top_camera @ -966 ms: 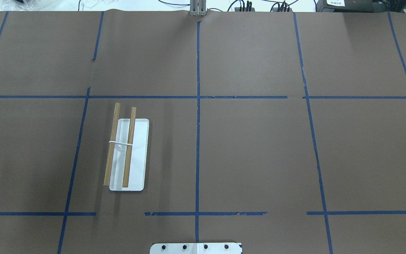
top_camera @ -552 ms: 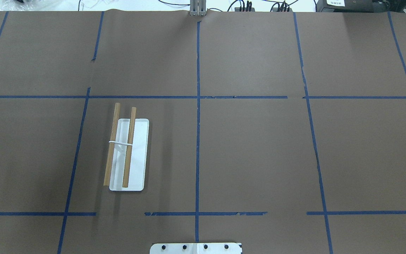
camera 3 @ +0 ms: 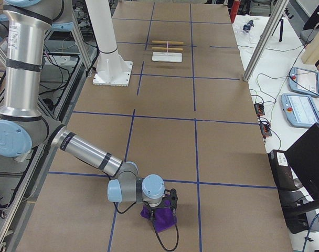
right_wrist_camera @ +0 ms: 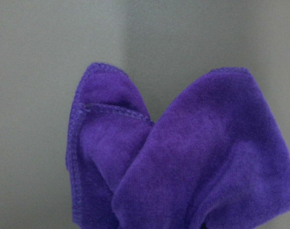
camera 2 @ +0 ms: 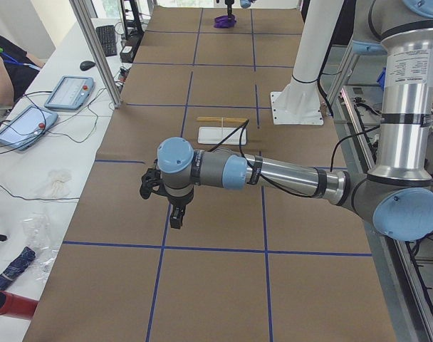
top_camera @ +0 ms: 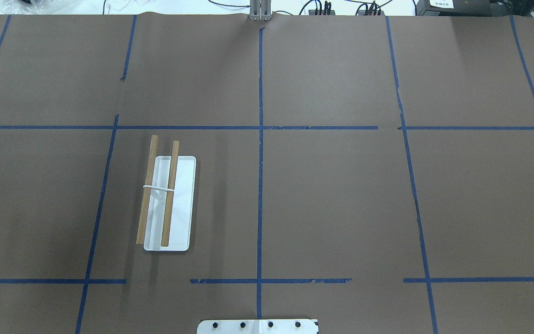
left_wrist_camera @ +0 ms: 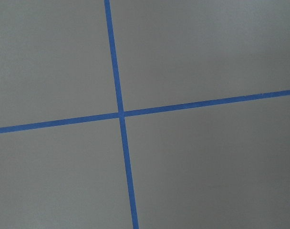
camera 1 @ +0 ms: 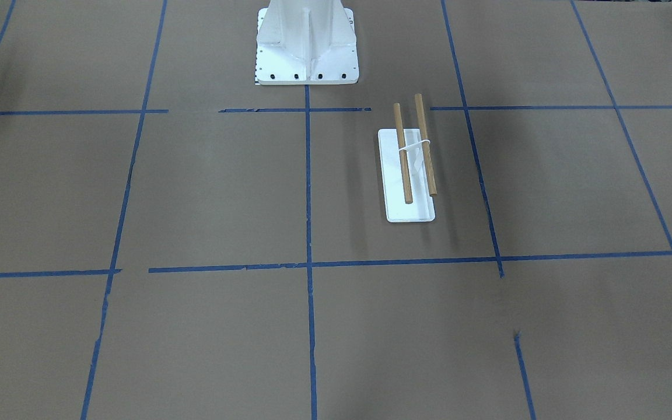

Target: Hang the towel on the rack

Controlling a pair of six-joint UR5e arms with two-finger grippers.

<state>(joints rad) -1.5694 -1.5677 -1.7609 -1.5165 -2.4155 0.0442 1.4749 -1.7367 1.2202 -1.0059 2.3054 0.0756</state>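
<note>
The towel [right_wrist_camera: 183,157] is showing soft, fuzzy purple cloth. On the rack [top_camera: 159,188], 2 rods [top_camera: 147,195] are looking like matt bare wood, the base [top_camera: 184,204] smooth glossy white. The table covering [top_camera: 341,208] is reading as matt brown paper.

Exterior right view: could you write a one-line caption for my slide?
Right gripper at a crumpled purple towel, far from the two-rod wooden rack.

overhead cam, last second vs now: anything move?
Nothing visibly changed in the overhead view. The rack stands in the same spot on the brown table with both rods bare, and the white pedestal at the near edge is where it was.
</note>
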